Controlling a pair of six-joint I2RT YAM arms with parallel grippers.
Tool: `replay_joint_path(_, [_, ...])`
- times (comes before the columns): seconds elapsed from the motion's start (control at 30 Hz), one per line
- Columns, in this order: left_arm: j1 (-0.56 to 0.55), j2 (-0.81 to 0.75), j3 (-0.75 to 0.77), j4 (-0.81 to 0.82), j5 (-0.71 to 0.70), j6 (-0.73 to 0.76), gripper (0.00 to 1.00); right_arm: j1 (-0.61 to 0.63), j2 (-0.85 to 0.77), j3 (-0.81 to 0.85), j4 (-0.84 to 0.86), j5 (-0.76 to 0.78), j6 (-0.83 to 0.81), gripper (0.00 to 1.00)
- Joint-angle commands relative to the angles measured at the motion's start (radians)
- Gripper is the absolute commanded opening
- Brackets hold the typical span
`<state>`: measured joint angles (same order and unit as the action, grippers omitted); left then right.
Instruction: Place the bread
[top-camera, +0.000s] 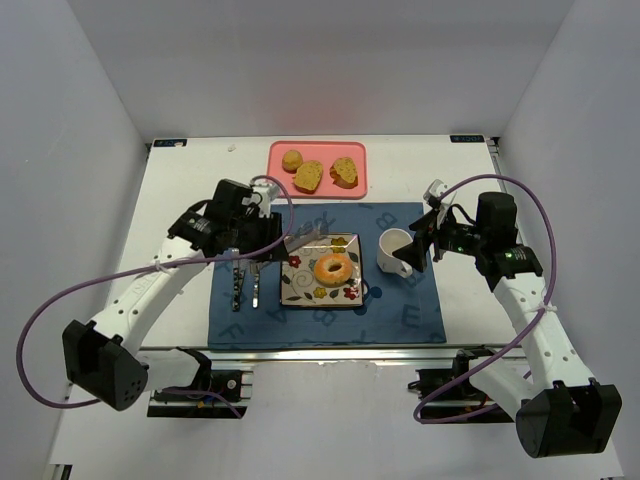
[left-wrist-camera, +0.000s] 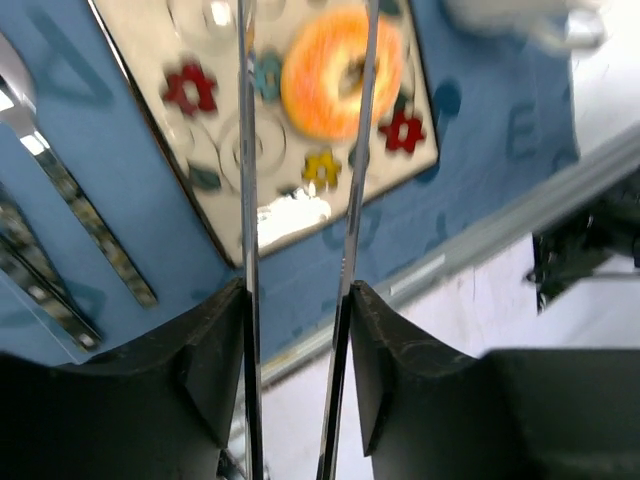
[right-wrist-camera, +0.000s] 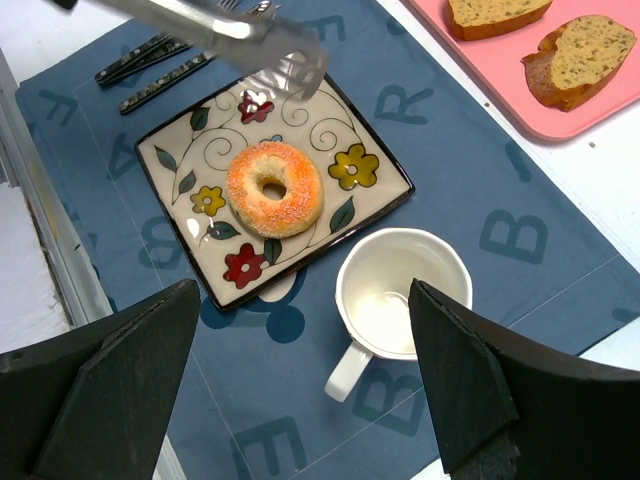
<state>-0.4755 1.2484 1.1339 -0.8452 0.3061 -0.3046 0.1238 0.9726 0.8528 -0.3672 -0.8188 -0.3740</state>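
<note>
A glazed ring of bread (top-camera: 333, 268) (left-wrist-camera: 340, 70) (right-wrist-camera: 274, 188) lies flat on the flowered square plate (top-camera: 298, 288) (left-wrist-camera: 200, 150) (right-wrist-camera: 180, 150). More bread sits on the pink tray (top-camera: 317, 192) at the back: a small bun (top-camera: 292, 159) and two wedge slices (top-camera: 309, 176) (top-camera: 344, 171) (right-wrist-camera: 590, 55). My left gripper (top-camera: 268, 228) (left-wrist-camera: 297, 290) is shut on metal tongs (top-camera: 305, 238) (left-wrist-camera: 247, 150) (right-wrist-camera: 230, 35). The tong blades stand apart, their tips above the plate's far edge, clear of the ring. My right gripper (top-camera: 418, 245) (right-wrist-camera: 303, 290) hangs open over the cup, holding nothing.
A white cup (top-camera: 396, 250) (right-wrist-camera: 400, 290) stands right of the plate on the blue lettered mat (top-camera: 400, 310). Dark-handled cutlery (top-camera: 238, 283) (left-wrist-camera: 90, 230) (right-wrist-camera: 150, 60) lies left of the plate. The table's front rail (left-wrist-camera: 520, 215) runs just past the mat.
</note>
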Motion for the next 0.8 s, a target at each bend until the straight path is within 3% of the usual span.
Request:
replay_joint_path(0.0, [-0.003,0.000,0.087,0.087,-0.070,0.005,0.52,-0.006,-0.006,0.003,0.008,-0.025,0.006,0.89])
replay_joint_path(0.1, [-0.003,0.089,0.174,0.162,-0.090,0.015,0.47,-0.006,-0.006,-0.001,0.011,-0.026,0.006,0.89])
replay_joint_path(0.3, [0.012,0.460,0.424,0.221,-0.116,-0.016,0.48,-0.007,-0.017,-0.011,0.011,-0.019,-0.005,0.89])
replay_joint_path(0.53, [0.017,0.862,0.980,0.106,-0.263,0.010,0.53,-0.010,-0.037,-0.038,0.019,-0.014,0.001,0.89])
replay_joint_path(0.63, [0.017,0.928,1.037,0.135,-0.289,0.022,0.54,-0.013,-0.041,-0.047,0.019,-0.014,0.001,0.89])
replay_joint_path(0.77, [0.017,0.933,0.988,0.187,-0.292,0.033,0.55,-0.019,-0.045,-0.055,0.025,-0.014,0.007,0.89])
